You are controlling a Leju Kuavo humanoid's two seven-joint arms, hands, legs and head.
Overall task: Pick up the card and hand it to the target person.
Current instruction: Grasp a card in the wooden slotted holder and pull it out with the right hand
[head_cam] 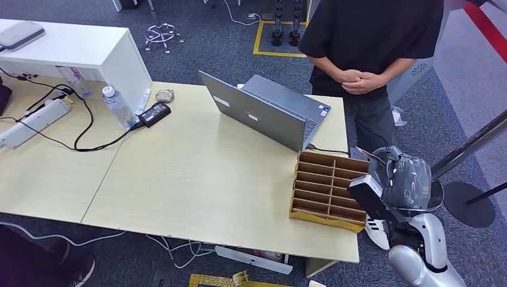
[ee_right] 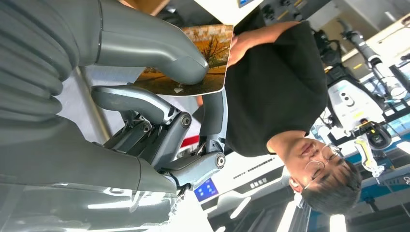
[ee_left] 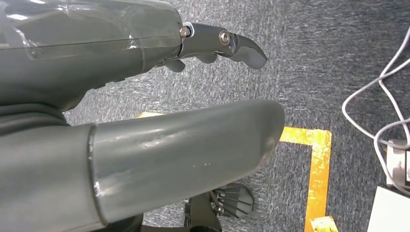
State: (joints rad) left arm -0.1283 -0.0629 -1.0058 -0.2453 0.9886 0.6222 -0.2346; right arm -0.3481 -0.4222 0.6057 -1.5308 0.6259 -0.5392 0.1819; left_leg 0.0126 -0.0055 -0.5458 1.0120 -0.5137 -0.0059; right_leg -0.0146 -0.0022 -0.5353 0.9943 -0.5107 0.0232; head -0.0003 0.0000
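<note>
Beside the table, the thin, bendable card is pinched at one edge by the right hand, best kept lightly clamped

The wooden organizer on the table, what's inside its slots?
The slots of the wooden organizer that face the head view look empty, no cards showing. Its right end is covered by the right robot hand, so the slots there cannot be checked.

card partly hidden behind right robot hand thumb
</note>
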